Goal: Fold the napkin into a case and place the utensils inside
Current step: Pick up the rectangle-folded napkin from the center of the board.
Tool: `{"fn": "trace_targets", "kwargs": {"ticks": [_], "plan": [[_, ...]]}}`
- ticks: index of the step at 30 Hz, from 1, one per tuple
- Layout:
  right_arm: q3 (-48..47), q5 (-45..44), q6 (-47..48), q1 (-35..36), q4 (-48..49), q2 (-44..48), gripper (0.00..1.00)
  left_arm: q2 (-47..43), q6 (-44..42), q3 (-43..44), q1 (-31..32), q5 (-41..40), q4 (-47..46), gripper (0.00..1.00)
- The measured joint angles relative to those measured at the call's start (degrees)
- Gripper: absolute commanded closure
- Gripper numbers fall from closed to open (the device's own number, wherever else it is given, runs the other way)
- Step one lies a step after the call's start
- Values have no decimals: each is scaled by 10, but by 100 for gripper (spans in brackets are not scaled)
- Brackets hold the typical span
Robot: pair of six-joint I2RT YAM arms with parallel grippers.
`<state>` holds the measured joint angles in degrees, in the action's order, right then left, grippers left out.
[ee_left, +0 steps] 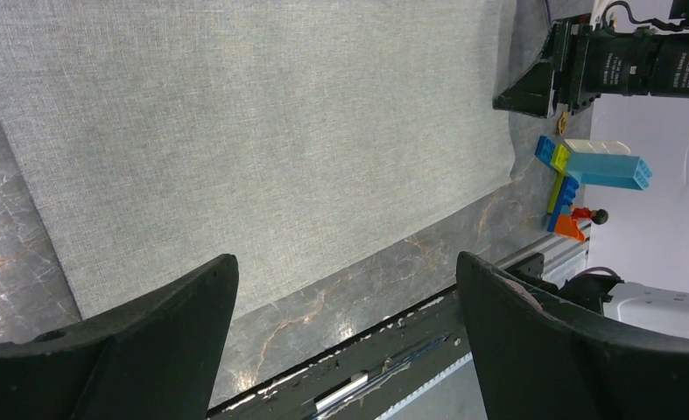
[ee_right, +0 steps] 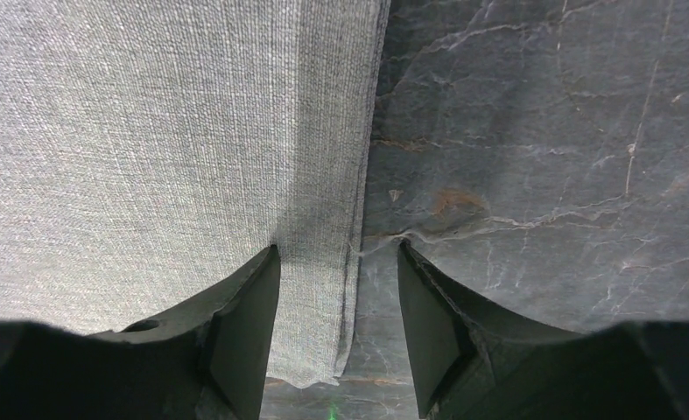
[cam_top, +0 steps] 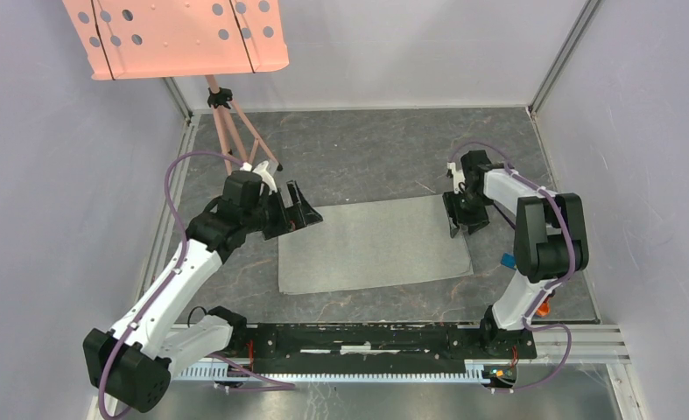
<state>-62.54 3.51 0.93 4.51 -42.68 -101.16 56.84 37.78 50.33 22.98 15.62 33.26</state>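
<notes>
— Two grippers: what state?
— The left gripper (cam_top: pixel 303 213) is wide open over the far-left corner of the napkin (cam_top: pixel 371 245). The right gripper (cam_top: pixel 466 227), jaws apart, straddles its right edge. It lies flat between them.

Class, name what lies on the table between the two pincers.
The napkin, spread flat, fills the stretch from the left pincer to the right pincer, as the top view shows.
</notes>
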Motion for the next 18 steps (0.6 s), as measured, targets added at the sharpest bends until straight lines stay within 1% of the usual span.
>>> {"fn": "trace_targets", "kwargs": {"ticks": [2, 4, 6, 7, 10, 12, 14, 15, 18], "plan": [[1, -5, -1, 4, 3, 0, 48, -1, -1, 0, 0, 0, 5, 0], [5, -15, -2, 9, 9, 1, 54, -3, -1, 0, 0, 0, 10, 0], [13, -19, -5, 11, 19, 5, 64, -4, -1, 0, 0, 0, 12, 0], [19, -19, -8, 12, 26, 10, 67, -5, -1, 1, 0, 0, 15, 0], [42, -17, -15, 18, 51, 28, 74, -16, -2, 5, 0, 0, 31, 0], [54, -17, -18, 23, 65, 38, 83, -28, -5, 12, 0, -1, 45, 0], [61, -17, -21, 29, 74, 44, 96, -39, -9, 22, 0, -2, 53, 0], [62, -18, -23, 32, 75, 45, 100, -43, -10, 28, 0, -2, 57, 0], [61, -36, -21, 38, 75, 47, 100, -51, -10, 38, 0, -2, 59, 0]]}}
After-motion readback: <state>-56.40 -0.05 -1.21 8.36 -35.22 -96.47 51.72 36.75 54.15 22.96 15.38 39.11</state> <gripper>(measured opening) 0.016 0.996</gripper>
